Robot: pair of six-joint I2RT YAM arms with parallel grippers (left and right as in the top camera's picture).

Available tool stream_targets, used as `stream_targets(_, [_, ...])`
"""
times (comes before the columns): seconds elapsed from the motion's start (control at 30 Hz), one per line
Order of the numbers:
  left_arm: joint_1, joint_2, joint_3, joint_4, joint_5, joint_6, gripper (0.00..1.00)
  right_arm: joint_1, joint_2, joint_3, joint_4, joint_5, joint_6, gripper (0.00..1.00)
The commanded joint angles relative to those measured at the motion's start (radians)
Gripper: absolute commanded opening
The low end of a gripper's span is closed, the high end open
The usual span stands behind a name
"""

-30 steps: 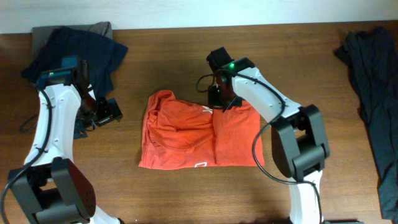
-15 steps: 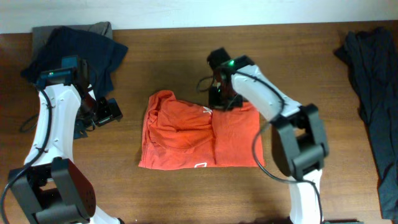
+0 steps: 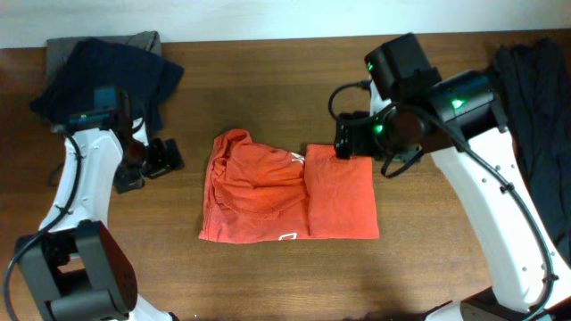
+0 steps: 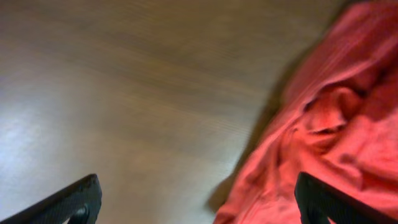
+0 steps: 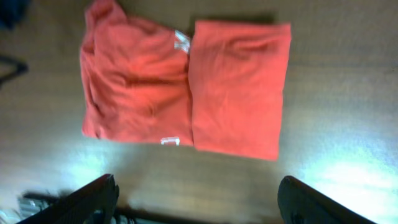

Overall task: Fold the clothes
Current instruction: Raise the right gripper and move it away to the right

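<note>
A red-orange T-shirt (image 3: 290,201) lies half folded in the middle of the bench (image 3: 268,98), its right part a flat panel, its left part rumpled. The right gripper (image 3: 346,141) hangs over the shirt's far right corner, jaws spread wide and holding nothing. The left gripper (image 3: 168,157) sits just off the shirt's left side, jaws equally wide and empty. Dark garments (image 3: 103,67) lie heaped at the far left corner.

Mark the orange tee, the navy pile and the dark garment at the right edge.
orange tee (image 3: 285,192): overhead, middle of the cloth.
navy pile (image 3: 107,67): overhead, its centre.
dark garment (image 3: 546,134): overhead, upper folds.
</note>
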Motion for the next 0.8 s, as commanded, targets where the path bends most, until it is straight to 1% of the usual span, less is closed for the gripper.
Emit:
stream_targets(0.0, [0.000,0.006,-0.057,0.077,0.218,0.137,0.99,0.066,-0.006,-0.008,-0.049,0.010,-0.011,0.87])
stream_targets(0.1, [0.000,0.006,-0.068,0.103,0.281,0.138,0.98,0.138,-0.006,-0.008,-0.092,0.012,-0.010,0.86])
stream_targets(0.23, [0.000,0.021,-0.068,0.113,0.286,0.138,0.98,0.240,-0.026,-0.008,-0.081,0.014,0.028,0.87])
stream_targets(0.27, [0.000,0.029,-0.068,0.112,0.286,0.138,0.98,0.263,-0.036,-0.008,-0.067,0.017,0.029,0.91])
stream_targets(0.3, [0.000,0.047,-0.068,0.112,0.288,0.149,0.97,0.292,-0.053,-0.008,-0.056,0.039,0.049,0.99])
stream_targets(0.33, [0.000,0.060,-0.068,0.111,0.290,0.163,0.96,0.314,-0.071,-0.008,-0.056,0.075,0.082,1.00])
stream_targets(0.43, [0.000,0.115,-0.068,0.111,0.308,0.203,0.95,0.359,-0.137,-0.008,-0.070,0.153,0.141,0.99])
stream_targets(0.53, [0.000,0.153,-0.068,0.124,0.313,0.213,0.91,0.372,-0.204,-0.008,-0.086,0.164,0.140,0.99])
stream_targets(0.77, [0.000,0.202,-0.068,0.174,0.370,0.246,0.91,0.371,-0.399,-0.008,-0.121,0.172,0.140,0.99])
